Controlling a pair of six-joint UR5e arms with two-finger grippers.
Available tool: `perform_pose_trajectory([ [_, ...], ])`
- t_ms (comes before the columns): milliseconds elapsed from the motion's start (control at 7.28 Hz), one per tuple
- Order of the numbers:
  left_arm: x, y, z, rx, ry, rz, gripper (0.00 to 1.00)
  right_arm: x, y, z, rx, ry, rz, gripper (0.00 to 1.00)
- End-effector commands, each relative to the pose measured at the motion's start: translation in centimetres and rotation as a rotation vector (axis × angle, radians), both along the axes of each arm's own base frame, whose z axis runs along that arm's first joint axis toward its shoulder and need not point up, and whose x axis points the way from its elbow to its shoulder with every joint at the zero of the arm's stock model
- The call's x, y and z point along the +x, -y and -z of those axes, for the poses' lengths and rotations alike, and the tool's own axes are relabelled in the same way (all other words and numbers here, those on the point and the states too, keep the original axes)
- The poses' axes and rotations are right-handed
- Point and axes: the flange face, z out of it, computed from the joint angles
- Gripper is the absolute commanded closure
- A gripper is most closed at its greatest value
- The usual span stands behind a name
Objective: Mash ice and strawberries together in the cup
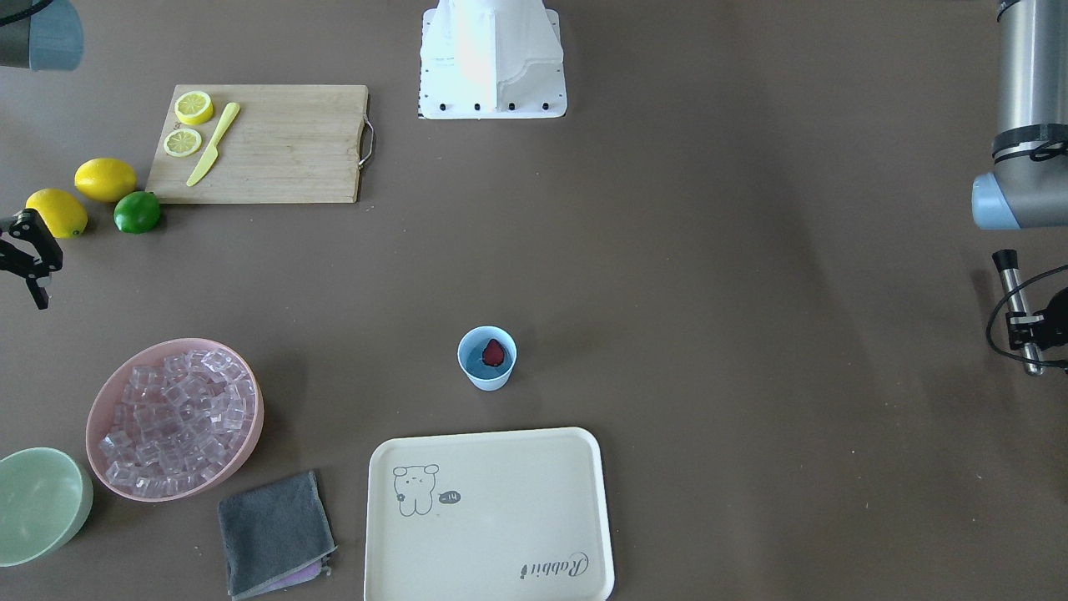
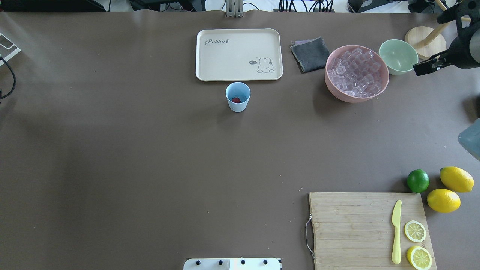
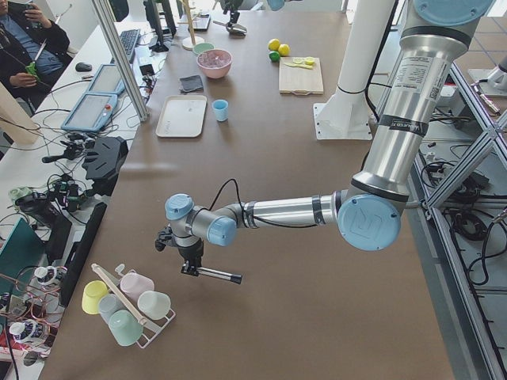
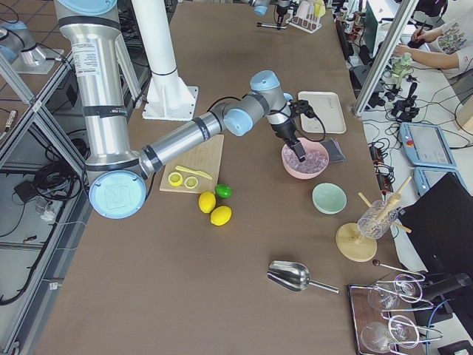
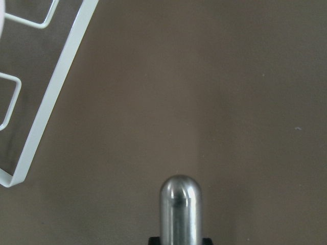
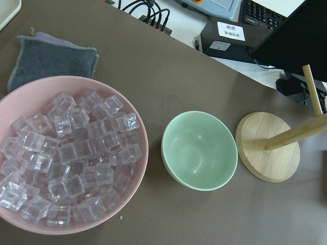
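The light-blue cup (image 1: 486, 373) stands upright mid-table beside the tray, also in the overhead view (image 2: 237, 105). Inside it lies a red strawberry (image 1: 494, 352); I make out nothing else in the cup. The ice (image 1: 175, 417) fills a pink bowl (image 1: 258, 427), seen close in the right wrist view (image 6: 71, 163). My right gripper (image 1: 33, 263) hovers open and empty at the edge of that bowl. Far from the cup, at the table's other end, my left gripper (image 1: 1030, 321) is shut on a metal muddler (image 1: 1014, 292), whose rounded tip (image 5: 180, 209) points over bare table.
A cream tray (image 1: 576, 467) lies next to the cup. A grey cloth (image 1: 275, 530) and a pale-green bowl (image 1: 42, 501) sit by the ice bowl. The cutting board (image 1: 284, 142) carries lemon slices and a yellow knife, with lemons and a lime (image 1: 137, 212) beside it. A white wire rack (image 5: 46, 112) stands near the muddler.
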Motion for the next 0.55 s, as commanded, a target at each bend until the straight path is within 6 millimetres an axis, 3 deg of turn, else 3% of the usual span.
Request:
perform_pose_trajectory([
  [0,0.5,-0.1,-0.1,-0.005,-0.001,-0.006,0.80,-0.3,-0.1,0.0,0.002,-0.005,0.002,0.00],
  [137,0.8,0.3,0.7,0.011,-0.007,-0.008,0.03,-0.6,0.0,0.1,0.008,-0.009,0.019,0.00],
  [412,0.7,1.9,3.5,0.019,-0.026,0.052,0.02,-0.9,0.5,-0.1,0.009,-0.015,0.030,0.00],
])
